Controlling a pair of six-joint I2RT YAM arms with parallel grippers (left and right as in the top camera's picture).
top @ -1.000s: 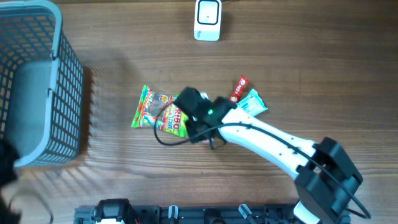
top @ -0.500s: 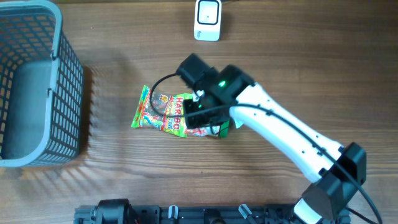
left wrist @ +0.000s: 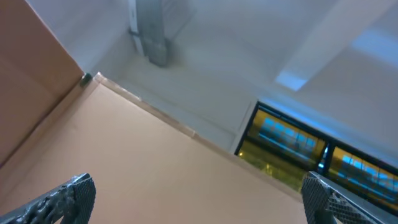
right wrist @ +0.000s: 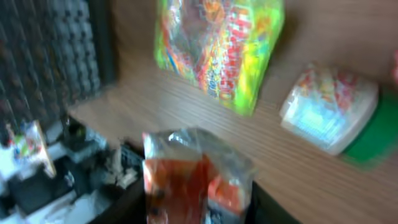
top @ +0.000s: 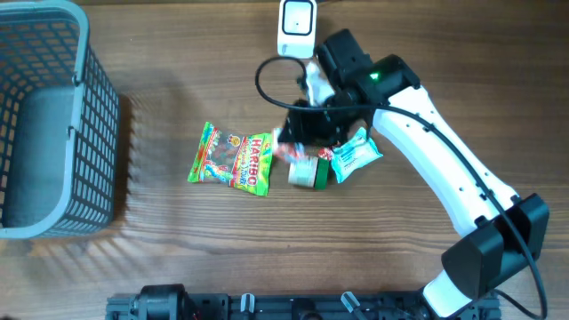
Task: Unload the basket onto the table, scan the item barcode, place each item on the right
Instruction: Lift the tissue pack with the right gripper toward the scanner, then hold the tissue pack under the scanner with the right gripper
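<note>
Our right gripper [right wrist: 198, 208] is clamped on the red snack packet [right wrist: 186, 180], holding it above the table, near the white barcode scanner [top: 297, 28]. Our left gripper [left wrist: 199, 199] has its fingers wide apart.

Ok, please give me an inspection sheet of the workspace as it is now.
Surface: wooden table, no spill seen.
Job's things: scanner at the far edge; red packet lifted off the table.
Clutter: Haribo bag, tub with green lid, teal packet, basket at the left.
Hands: right hand shut on the red packet; left hand open, holding nothing.
Cables: black cable loops beside the right hand.
Surroundings: ceiling and a large tan panel, in the left wrist view.
</note>
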